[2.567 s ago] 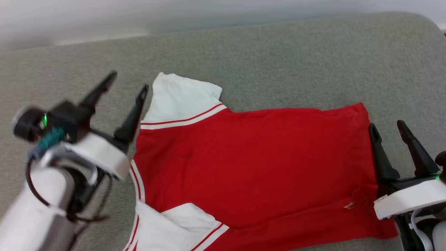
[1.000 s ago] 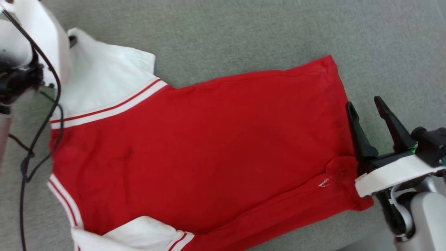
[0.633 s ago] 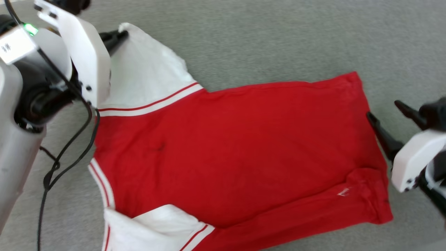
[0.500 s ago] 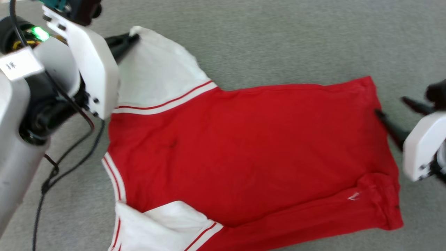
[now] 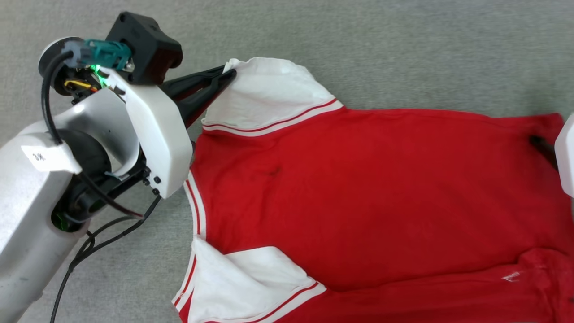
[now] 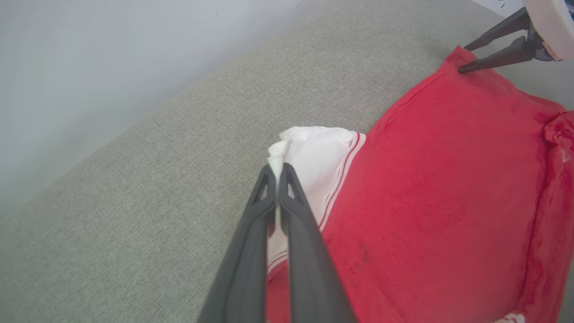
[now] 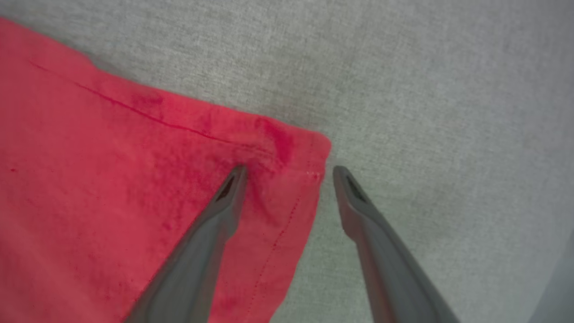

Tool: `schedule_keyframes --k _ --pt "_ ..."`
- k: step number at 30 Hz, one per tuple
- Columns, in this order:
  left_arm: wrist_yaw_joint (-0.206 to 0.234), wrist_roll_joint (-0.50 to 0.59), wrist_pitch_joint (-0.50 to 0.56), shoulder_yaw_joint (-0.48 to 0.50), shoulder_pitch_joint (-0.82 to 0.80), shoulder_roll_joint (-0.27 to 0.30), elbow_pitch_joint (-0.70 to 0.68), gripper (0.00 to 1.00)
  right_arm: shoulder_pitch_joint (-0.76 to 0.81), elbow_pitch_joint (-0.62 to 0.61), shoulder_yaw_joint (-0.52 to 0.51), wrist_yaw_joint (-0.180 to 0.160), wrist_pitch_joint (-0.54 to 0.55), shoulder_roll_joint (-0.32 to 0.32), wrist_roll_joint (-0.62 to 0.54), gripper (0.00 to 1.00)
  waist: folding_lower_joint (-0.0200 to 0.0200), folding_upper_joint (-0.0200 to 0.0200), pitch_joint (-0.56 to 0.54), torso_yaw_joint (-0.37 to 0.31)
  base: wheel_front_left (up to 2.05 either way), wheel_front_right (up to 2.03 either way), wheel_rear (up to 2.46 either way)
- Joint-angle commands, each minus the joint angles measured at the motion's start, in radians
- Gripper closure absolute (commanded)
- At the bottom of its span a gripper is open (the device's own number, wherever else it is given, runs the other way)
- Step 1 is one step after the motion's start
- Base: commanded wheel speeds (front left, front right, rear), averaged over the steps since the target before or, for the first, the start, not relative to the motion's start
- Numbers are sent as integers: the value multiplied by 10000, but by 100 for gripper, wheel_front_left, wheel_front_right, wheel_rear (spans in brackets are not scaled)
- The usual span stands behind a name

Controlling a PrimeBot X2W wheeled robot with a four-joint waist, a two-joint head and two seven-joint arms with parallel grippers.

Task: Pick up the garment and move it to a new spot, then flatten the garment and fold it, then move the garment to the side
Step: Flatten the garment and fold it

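Note:
The garment (image 5: pixel 372 188) lies spread on the grey surface, plain red side up, one white sleeve (image 5: pixel 264 94) at the far left and another (image 5: pixel 251 278) near the bottom. My left gripper (image 5: pixel 226 76) is shut on the far sleeve's outer corner, and white cloth is pinched between its fingertips (image 6: pixel 277 172). My right gripper (image 7: pixel 289 170) is open and straddles the far hem corner of the garment (image 7: pixel 112 170). One of its fingers (image 7: pixel 233 188) rests on the red cloth, the other on the bare grey surface. It also shows as the other arm's gripper (image 6: pixel 463 58) in the left wrist view.
The grey fabric surface (image 5: pixel 403 54) stretches beyond the garment on all sides. A pale wall (image 6: pixel 89 67) rises behind its far edge. Black cables (image 5: pixel 89 242) hang from my left arm over the surface to the left of the collar.
The head camera has shifted. My left gripper, open beside the sleeve at first, has shut on the sleeve's corner. My right gripper has come down to the hem's far corner.

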Motion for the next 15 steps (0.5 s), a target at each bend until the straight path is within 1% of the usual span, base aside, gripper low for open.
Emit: schedule_keyframes --k 1,10,11,12,13,15 --pt "-8 56 -107 -7 38 -3 -81 100 -152 132 68 -6 62 -91 -44 0 0 0 188 196 0 0 0" --pt "-3 241 -527 -209 239 -135 -465 100 181 1264 1034 11 120 135 104 0 0 0 523 655 0 0 0" --pt "-3 258 -569 -217 257 -139 -453 100 240 1378 1158 11 146 155 169 16 0 0 524 680 0 0 0" --pt "-5 259 -627 -218 290 -139 -437 100 293 1486 1245 11 174 166 241 64 0 0 509 702 0 0 0" --pt "-3 248 -674 -218 343 -138 -407 100 337 1569 1315 11 181 167 287 100 0 0 481 716 0 0 0" --pt "-4 261 -782 -239 443 -116 -337 100 366 1707 1344 8 75 125 323 100 0 0 372 719 0 0 0"
